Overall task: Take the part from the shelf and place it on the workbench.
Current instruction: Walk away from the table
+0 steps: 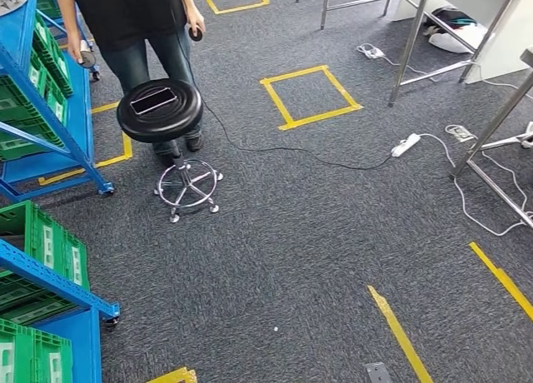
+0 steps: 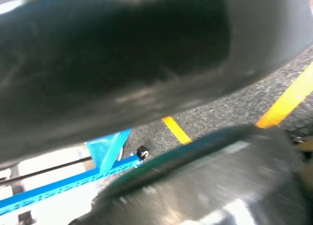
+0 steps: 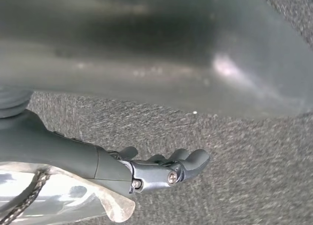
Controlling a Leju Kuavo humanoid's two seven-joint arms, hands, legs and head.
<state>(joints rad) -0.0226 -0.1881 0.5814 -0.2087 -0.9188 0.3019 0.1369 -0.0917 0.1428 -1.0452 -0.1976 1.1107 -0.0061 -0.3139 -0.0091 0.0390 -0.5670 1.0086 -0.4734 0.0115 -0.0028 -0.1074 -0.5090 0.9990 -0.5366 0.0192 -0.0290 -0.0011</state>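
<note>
Fingers: on your right hand (image 3: 162, 168) the dark fingers (image 3: 191, 159) lie straight, side by side, with nothing between them, over grey carpet (image 3: 239, 186). Your left wrist view is blurred and dark, so you cannot tell how the left hand's fingers lie.
Part: you cannot pick out the task's part for certain. The person (image 1: 135, 17) near the shelf holds a small dark round object in each hand, one (image 1: 88, 59) beside the shelf and one (image 1: 196, 33) at the other side.
Shelf: the blue shelf (image 1: 75, 133) stands at your left, loaded with green crates (image 1: 50, 54); a nearer blue rack (image 1: 57, 283) carries more green crates (image 1: 60, 254).
Stool: a black round stool (image 1: 160, 108) on a chrome base stands just in front of the person, with a flat dark device (image 1: 152, 100) lying on its seat.
Floor: yellow tape squares (image 1: 311, 96) mark the carpet, and a white power strip (image 1: 405, 145) with cables lies near metal table legs (image 1: 411, 42).
</note>
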